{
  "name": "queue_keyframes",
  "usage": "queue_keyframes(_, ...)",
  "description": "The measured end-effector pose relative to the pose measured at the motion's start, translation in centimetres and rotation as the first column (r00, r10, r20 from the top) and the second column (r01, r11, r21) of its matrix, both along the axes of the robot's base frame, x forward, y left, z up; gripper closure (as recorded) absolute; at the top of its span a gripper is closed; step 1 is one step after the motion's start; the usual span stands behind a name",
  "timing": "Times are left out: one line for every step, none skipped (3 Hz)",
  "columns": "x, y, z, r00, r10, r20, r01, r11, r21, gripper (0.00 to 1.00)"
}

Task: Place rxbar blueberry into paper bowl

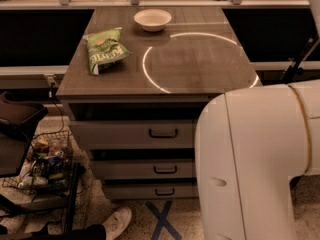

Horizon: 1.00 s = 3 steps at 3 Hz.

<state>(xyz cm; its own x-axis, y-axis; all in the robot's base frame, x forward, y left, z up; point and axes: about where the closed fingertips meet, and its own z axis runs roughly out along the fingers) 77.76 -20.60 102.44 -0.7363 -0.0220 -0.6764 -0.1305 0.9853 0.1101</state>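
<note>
The paper bowl is a small off-white round bowl standing upright near the far edge of the wooden cabinet top. Nothing shows inside it. The rxbar blueberry is in my gripper at the top edge of the view. My gripper is only partly in view; a large white segment of the arm fills the lower right of the camera view and hides the floor and the cabinet's right front corner.
A green crinkled chip bag lies on the left part of the cabinet top. A bright ring of light curves across the surface. Drawers face me below. A wire basket of clutter and a shoe sit on the floor at left.
</note>
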Motion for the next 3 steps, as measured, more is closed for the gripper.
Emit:
queue_keyframes(0.1, 2.2, -4.1, 0.9917, 0.118, -0.053, -0.115, 0.992, 0.044, 1.00)
queue_keyframes(-0.7, 4.9, -7.2, 0.9609, 0.260, -0.094, -0.255, 0.965, 0.064, 1.00)
queue_keyframes(-0.6, 5.3, -7.6, 0.9541, 0.285, -0.093, -0.280, 0.958, 0.056, 1.00)
